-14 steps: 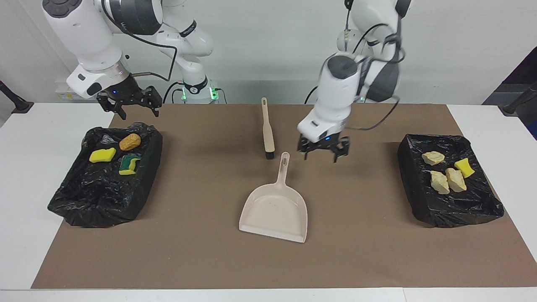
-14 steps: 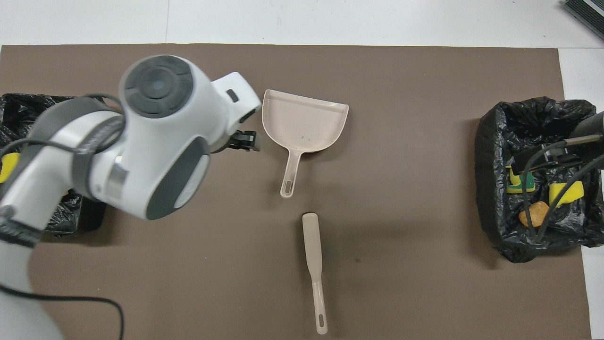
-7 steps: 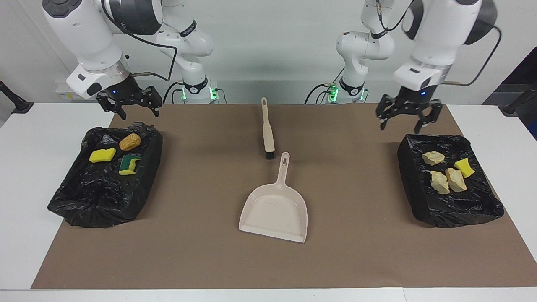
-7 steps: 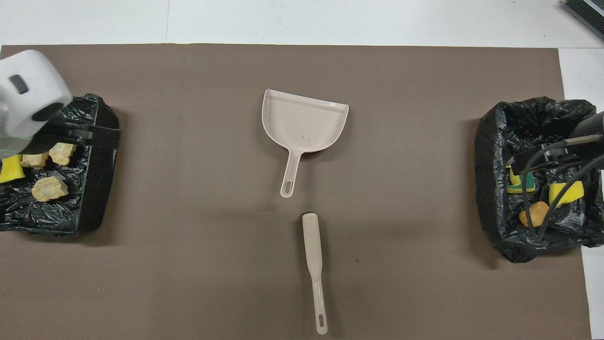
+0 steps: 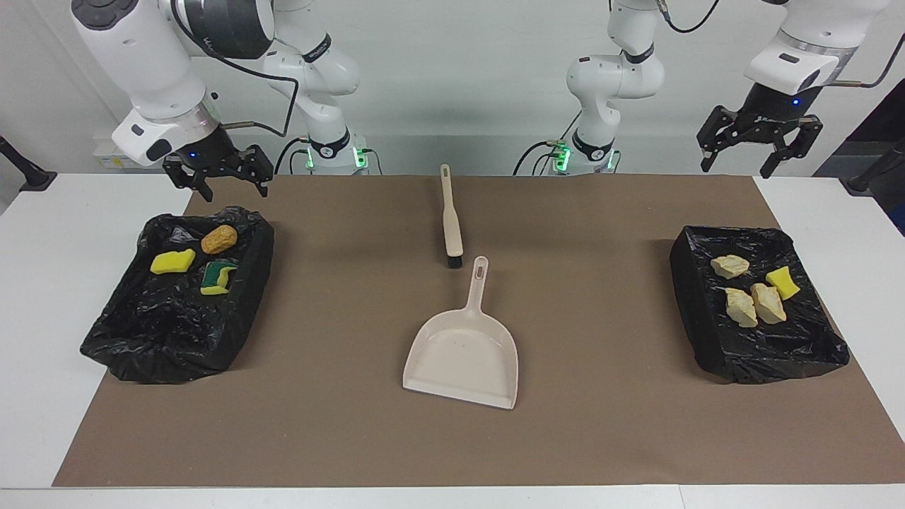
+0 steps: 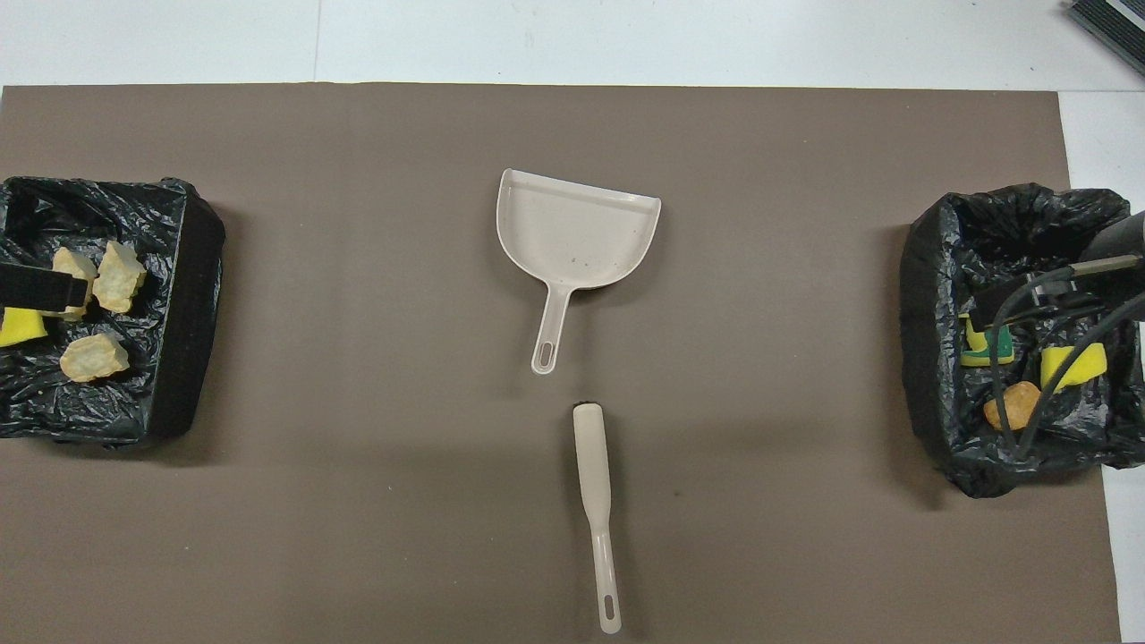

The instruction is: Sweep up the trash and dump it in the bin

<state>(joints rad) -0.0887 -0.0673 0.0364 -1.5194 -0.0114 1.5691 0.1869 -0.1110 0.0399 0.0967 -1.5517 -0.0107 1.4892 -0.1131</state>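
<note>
- Left gripper (image 5: 760, 147): raised in the air over the left arm's end of the table, near the robots' edge. Fingers spread wide, holding nothing, touching nothing.
- Right gripper (image 5: 218, 175): hangs above the black-lined bin (image 5: 127, 339) at the right arm's end. Fingers apart, empty.
- Trash, right arm's end: yellow sponge (image 5: 172, 261), green-backed sponge (image 5: 217, 278) and a golden-brown bread piece (image 5: 218, 240) lie inside that bin.
- Trash, left arm's end: three tan bread chunks (image 5: 754, 302) and a yellow sponge bit (image 5: 783, 282) lie in the second black-lined bin (image 5: 707, 332).
- Dustpan (image 5: 463, 353) lies flat mid-mat, handle toward the robots; pan empty.
- Brush (image 5: 450, 220) lies just beside the dustpan handle's tip, nearer the robots.
</note>
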